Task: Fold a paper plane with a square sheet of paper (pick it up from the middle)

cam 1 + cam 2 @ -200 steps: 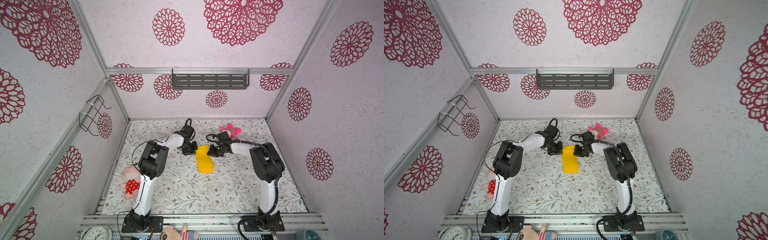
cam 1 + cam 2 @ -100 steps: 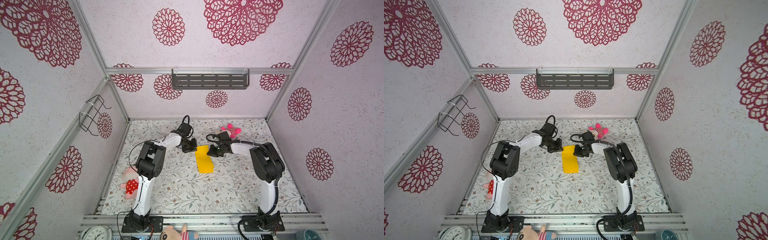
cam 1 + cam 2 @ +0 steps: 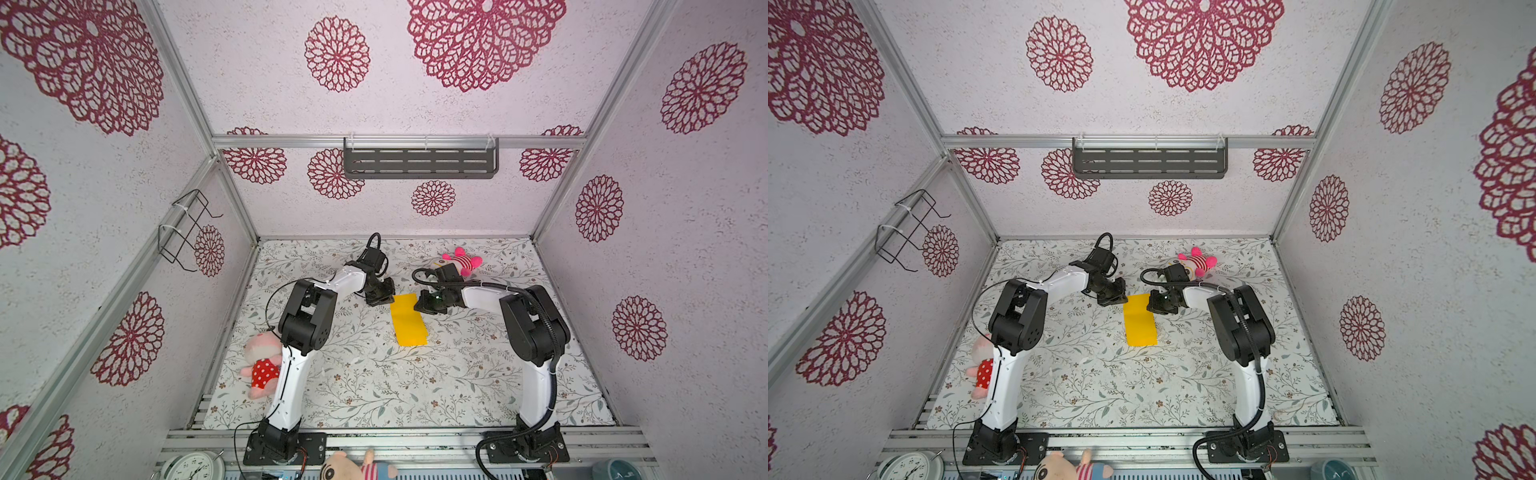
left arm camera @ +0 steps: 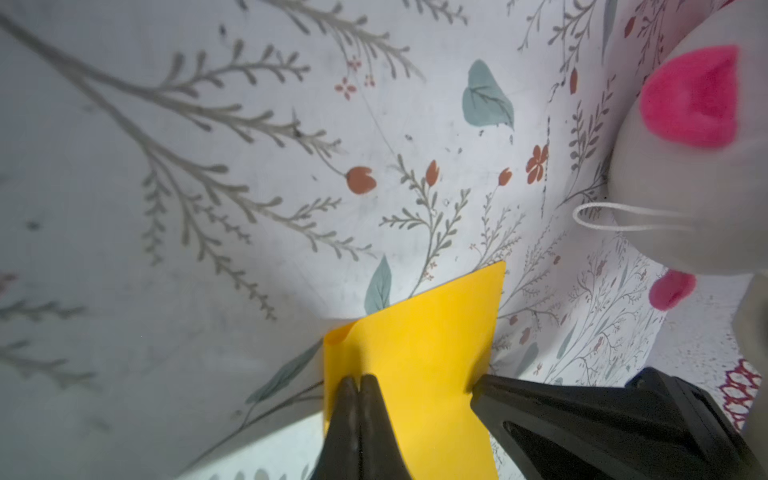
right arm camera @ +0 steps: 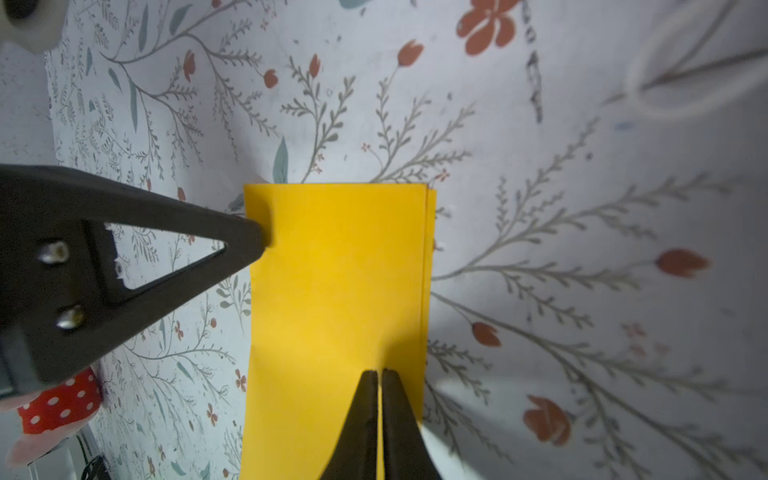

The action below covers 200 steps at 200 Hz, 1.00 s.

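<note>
The square sheet of paper lies flat on the floral table, folded in half into a yellow-orange rectangle. Its two loose edges sit slightly offset on the right arm's side. My left gripper is shut, its tips resting on the paper near the far left corner. My right gripper is shut too, tips down on the paper just inside the right edge. Neither holds the sheet. No paper plane shape shows.
A pink-and-white striped plush lies just behind the right gripper. A plush in a red dotted dress sits by the left arm's base. A clock and another plush rest at the front rail.
My left gripper has shifted slightly toward the paper's far left corner. The paper's far edge has shifted slightly toward the front, and the right arm has not moved.
</note>
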Each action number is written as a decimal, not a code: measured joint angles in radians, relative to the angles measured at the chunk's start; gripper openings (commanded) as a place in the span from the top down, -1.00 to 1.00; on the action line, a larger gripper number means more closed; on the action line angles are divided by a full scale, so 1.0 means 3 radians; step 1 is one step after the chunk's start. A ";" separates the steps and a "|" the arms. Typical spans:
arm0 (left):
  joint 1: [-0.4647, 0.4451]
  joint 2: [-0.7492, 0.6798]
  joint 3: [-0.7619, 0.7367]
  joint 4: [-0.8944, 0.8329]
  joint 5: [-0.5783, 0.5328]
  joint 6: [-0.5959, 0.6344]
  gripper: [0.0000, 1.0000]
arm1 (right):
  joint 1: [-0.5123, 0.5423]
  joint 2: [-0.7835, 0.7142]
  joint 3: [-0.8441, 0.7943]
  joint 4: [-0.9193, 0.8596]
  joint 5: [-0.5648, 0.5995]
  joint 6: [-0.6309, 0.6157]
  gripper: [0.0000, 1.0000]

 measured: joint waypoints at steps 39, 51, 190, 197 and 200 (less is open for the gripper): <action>0.0008 0.0000 0.0037 -0.0062 -0.0130 0.0028 0.98 | 0.0000 -0.0001 0.0000 0.0000 0.0000 -0.0029 0.78; 0.0019 0.0000 0.0050 -0.0094 -0.0179 0.0057 0.98 | 0.0000 0.0000 0.0000 -0.0001 -0.0001 -0.0039 0.78; 0.0285 -0.1240 -0.1357 0.0308 -0.0337 -0.0284 0.30 | 0.0182 0.0223 0.0303 0.0028 -0.0356 -0.0762 0.72; 0.0285 -0.1334 -0.1447 0.0376 -0.0306 -0.0308 0.30 | 0.0207 0.0240 0.0326 0.0025 -0.0398 -0.0827 0.72; 0.0285 -0.1366 -0.1480 0.0407 -0.0292 -0.0315 0.30 | 0.0217 0.0245 0.0333 0.0020 -0.0415 -0.0852 0.72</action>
